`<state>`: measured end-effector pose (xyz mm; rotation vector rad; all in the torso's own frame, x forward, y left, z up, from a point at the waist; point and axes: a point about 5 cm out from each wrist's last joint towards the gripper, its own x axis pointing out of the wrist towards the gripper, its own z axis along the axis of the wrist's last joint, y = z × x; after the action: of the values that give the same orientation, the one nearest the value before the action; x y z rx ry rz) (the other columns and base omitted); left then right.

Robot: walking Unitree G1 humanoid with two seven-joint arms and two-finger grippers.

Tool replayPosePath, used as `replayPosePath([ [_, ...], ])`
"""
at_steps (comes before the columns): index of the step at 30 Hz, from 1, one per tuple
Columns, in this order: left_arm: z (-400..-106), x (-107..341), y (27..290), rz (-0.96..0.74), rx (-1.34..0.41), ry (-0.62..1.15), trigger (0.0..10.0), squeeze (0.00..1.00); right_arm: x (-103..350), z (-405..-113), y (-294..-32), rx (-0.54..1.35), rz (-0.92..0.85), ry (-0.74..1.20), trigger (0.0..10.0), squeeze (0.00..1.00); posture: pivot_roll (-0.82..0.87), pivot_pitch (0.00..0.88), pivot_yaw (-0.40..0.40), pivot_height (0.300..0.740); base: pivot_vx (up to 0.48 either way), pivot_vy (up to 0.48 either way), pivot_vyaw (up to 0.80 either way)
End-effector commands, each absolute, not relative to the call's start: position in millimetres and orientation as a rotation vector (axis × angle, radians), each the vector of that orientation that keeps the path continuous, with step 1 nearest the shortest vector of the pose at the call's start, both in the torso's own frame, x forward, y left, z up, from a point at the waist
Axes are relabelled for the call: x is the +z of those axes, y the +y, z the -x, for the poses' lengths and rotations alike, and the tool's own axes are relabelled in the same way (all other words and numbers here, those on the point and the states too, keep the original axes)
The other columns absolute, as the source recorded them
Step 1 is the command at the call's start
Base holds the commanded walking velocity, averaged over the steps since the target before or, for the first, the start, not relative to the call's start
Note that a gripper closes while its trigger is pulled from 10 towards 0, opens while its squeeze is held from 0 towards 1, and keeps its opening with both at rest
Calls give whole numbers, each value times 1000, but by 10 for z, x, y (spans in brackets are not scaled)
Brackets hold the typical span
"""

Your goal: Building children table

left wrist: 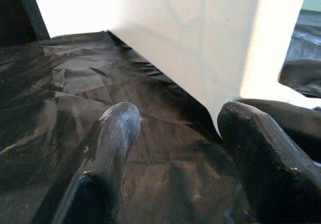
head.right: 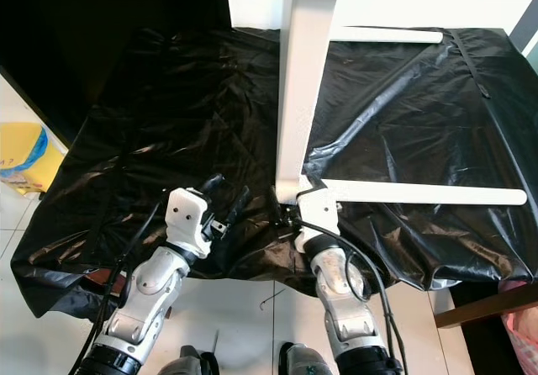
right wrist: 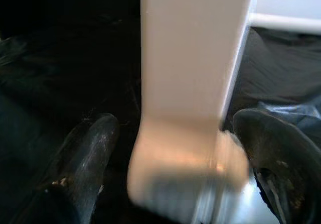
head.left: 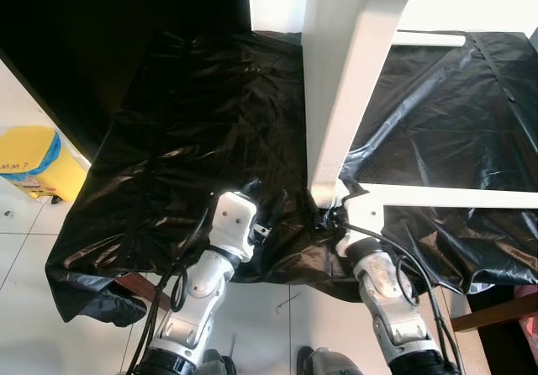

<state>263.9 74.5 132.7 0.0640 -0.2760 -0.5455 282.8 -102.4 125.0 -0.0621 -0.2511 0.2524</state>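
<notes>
Surface: a table covered in a crinkled black sheet [head.left: 202, 114], its near edge hanging over a white tiled floor [head.left: 25, 257].
Frame: a white table frame [head.left: 340, 97] stands on the sheet right of centre, one broad white leg [head.right: 298, 97] rising from the near edge towards the camera.
Rail: a thin white rail [head.right: 420, 192] runs from the foot of the leg along the sheet to the right; a second rail [head.left: 429, 39] lies farther back.
Right gripper: [right wrist: 175, 148] at the foot of the leg, near the sheet's front edge; in the right wrist view its two black fingers [right wrist: 93, 148] stand apart with the leg's lower end between them. Whether the pads press on the leg cannot be told, as that part is blurred.
Left gripper: [head.right: 225, 197] just left of the leg, low over the sheet; fingers [left wrist: 118, 133] apart, nothing between them, the white leg just beyond the tips.
Side: a yellow container [head.left: 34, 161] with a blue band sits on the floor at far left.
</notes>
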Motion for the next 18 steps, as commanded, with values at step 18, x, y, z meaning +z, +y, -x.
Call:
replayPosePath([
  [18, -2444, 1268, 751, -108, -674, -218, 10000, 0, 1376, -3193, -723, 64, 51, -220, 10000, 0, 2, 178, 58, 740, 0, 0, 0],
])
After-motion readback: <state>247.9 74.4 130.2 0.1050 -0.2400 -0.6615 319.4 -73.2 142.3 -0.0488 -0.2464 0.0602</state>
